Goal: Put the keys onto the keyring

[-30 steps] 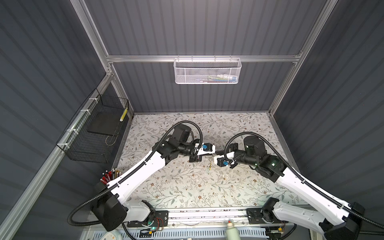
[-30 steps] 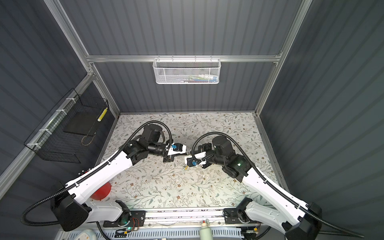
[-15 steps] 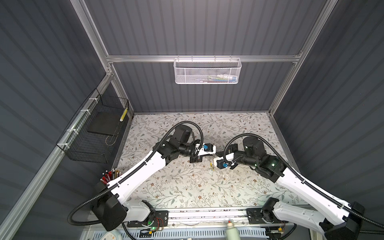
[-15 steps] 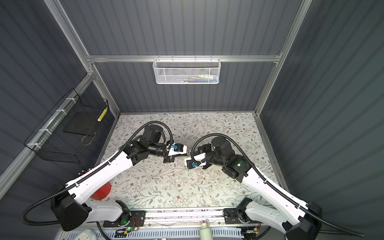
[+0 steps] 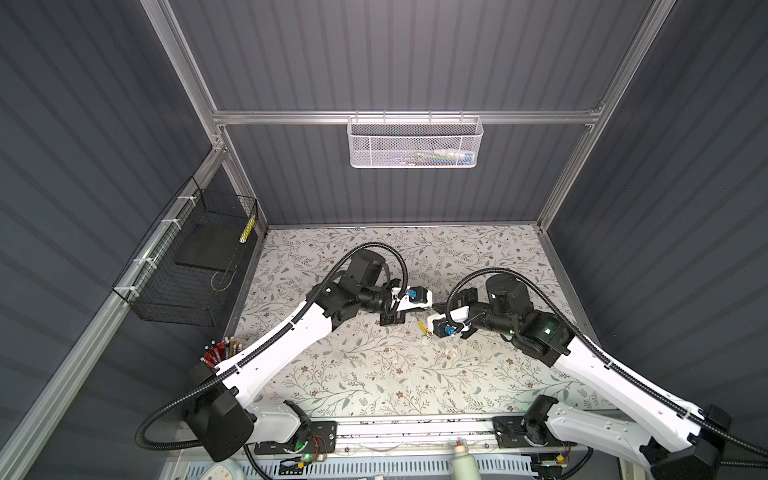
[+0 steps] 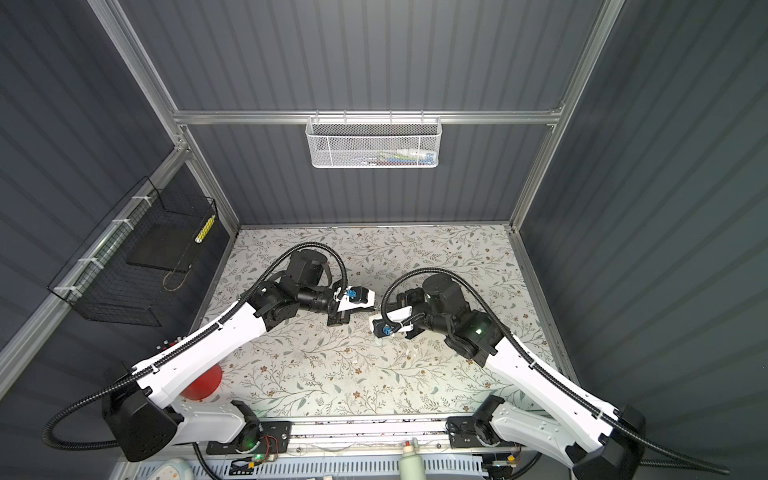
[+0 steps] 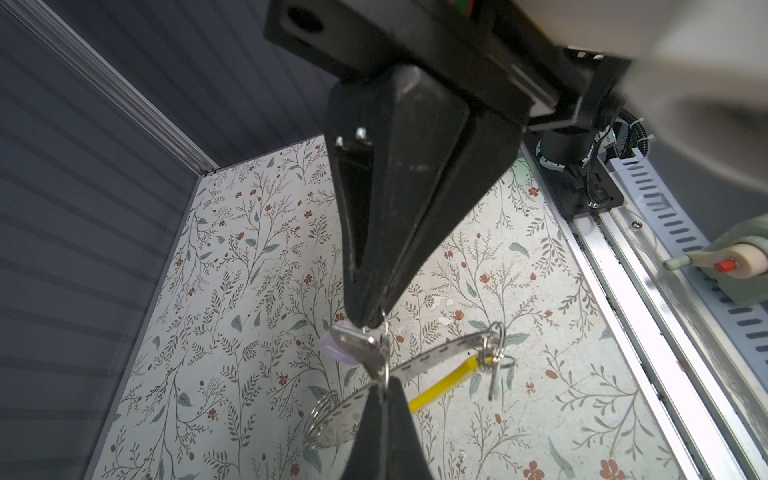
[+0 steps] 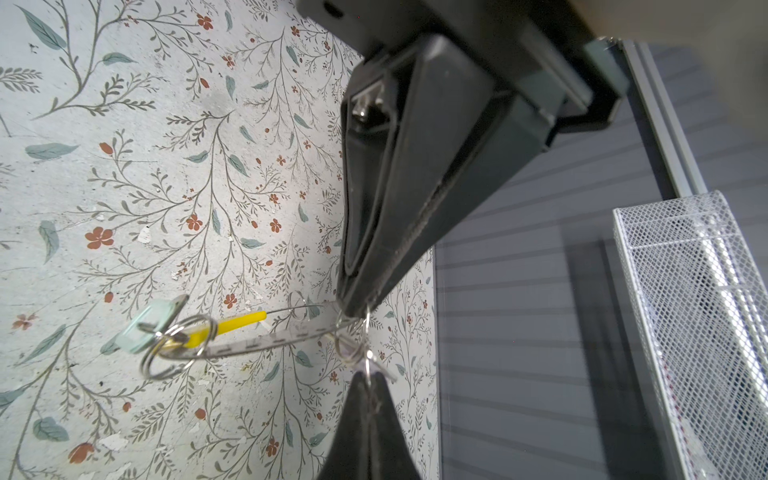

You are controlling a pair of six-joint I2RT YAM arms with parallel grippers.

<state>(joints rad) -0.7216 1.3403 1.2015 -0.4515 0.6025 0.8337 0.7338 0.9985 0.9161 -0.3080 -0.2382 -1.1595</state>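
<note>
The keyring is a grey ridged band (image 7: 436,353) with a yellow segment (image 7: 442,384), and it hangs above the flowered table between two meeting gripper tips. My left gripper (image 7: 383,380) is shut where the band and a thin wire ring meet. My right gripper (image 8: 369,376) is shut on that wire ring, which carries a pale-headed key (image 7: 338,343). A pale green-headed key (image 8: 143,328) and small rings (image 8: 178,351) hang on the band near the yellow segment (image 8: 241,322). In a top view the left gripper (image 5: 430,303) and right gripper (image 5: 435,311) touch tip to tip over the yellow segment (image 5: 422,327).
A white mesh basket (image 5: 413,143) hangs on the back wall and a black wire basket (image 5: 195,266) on the left wall. Markers (image 5: 220,353) stand at the front left. A rail (image 5: 415,428) and a bottle (image 5: 463,461) line the front edge.
Both grippers stay shut with their tips together. I see only a slight shift of the right wrist and the dangling band.
</note>
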